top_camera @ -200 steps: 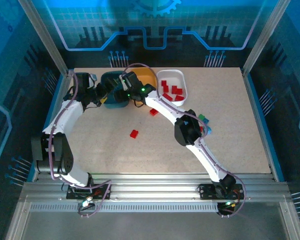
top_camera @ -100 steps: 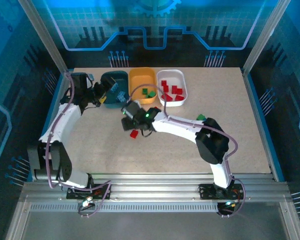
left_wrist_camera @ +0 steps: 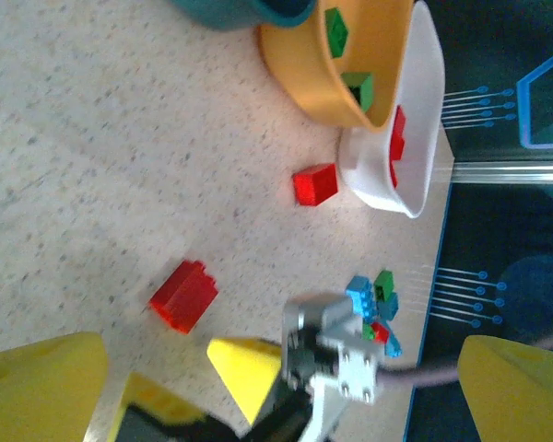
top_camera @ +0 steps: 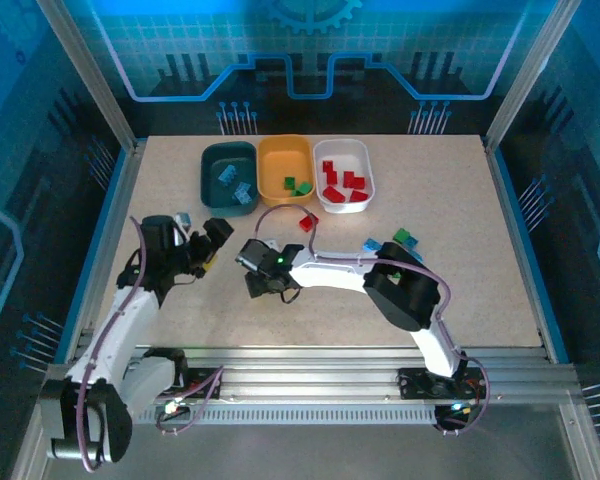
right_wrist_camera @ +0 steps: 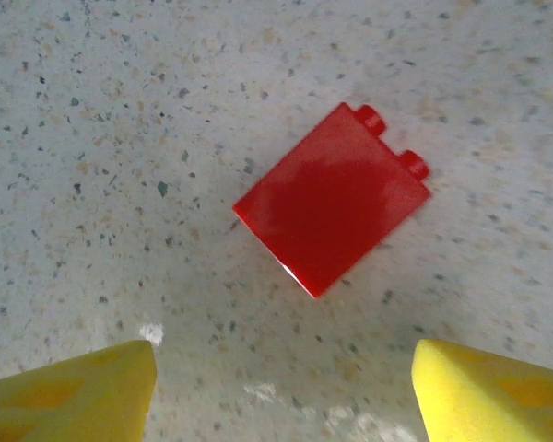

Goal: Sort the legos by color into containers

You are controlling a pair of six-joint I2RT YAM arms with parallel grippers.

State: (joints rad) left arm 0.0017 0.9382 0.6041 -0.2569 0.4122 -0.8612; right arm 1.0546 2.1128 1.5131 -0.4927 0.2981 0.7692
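Once right gripper (right_wrist_camera: pixel 281 382) swung from teal tub, it hovered open over red brick (right_wrist_camera: pixel 332 198) mid-worktop, likely next pick; left gripper (top_camera: pixel 214 244) withdrew, open, empty.

even bright overhead light, soft shadows; left wrist view blurred.

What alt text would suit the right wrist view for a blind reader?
A small red plastic lego brick lies on its side on the speckled tabletop, studs pointing upper right. The right gripper's yellow fingertips sit at the bottom corners, open, clear of the brick.
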